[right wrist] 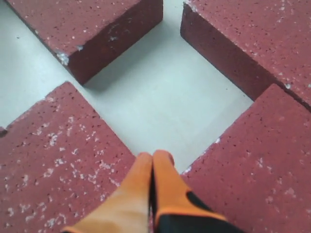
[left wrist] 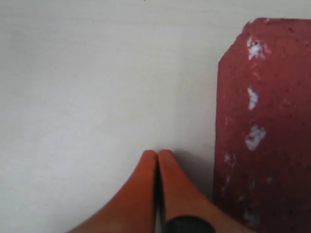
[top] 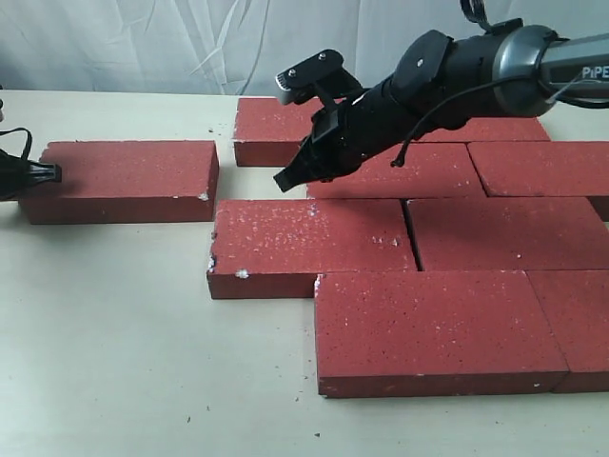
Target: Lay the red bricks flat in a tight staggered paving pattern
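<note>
we see the red bricks lying flat on the pale worktop. 1 lone brick sits apart. approx 8 others are packed in staggered rows to its right in the exterior view, w/ a bare strip of worktop between. the nearest packed brick lies just right of and in front of the lone brick, its corner chipped white. the left hand is at the lone brick's left end, orange fingers pressed together, gripping nothing; we can't tell if it touches the brick. the right hand hangs just right of the lone brick, above that bare strip, fingers clenched tip to tip & empty, near the packed rows' edge.
</note>
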You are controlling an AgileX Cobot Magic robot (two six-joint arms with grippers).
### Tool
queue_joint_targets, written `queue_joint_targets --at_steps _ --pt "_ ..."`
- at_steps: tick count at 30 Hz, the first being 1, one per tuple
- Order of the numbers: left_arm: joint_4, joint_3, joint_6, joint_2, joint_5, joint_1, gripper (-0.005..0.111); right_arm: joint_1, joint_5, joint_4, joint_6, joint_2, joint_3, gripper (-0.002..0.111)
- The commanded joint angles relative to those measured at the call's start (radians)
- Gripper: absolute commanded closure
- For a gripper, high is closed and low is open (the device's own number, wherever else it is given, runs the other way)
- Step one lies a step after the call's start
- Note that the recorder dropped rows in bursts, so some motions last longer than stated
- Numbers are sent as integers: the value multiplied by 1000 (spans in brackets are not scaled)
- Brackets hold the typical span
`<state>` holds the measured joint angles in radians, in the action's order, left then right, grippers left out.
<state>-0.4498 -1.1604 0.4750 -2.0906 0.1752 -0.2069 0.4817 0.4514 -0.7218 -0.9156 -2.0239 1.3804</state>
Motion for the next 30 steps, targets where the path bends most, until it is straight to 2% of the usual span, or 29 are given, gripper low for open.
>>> queue_joint_targets --at_steps 1,3,5,9,11,19,30 --pt "-10 -5 -1 24 12 7 107 25 25 -19 26 -58 108 109" --pt "-8 -5 -1 40 14 7 107 51 72 13 55 -105 193 109" --pt "-6 -5 -1 53 14 7 107 87 117 122 143 -154 288 109" --pt "-8 -5 -1 60 -16 7 107 138 200 494 550 -271 504 109" --pt "-38 -5 -1 53 -32 7 107 149 251 585 624 -332 604 109" --pt "-59 -25 -1 12 -36 10 107 158 350 600 662 -501 862 109" --pt "-61 -27 1 12 -39 50 107 158 290 577 666 -574 902 109"
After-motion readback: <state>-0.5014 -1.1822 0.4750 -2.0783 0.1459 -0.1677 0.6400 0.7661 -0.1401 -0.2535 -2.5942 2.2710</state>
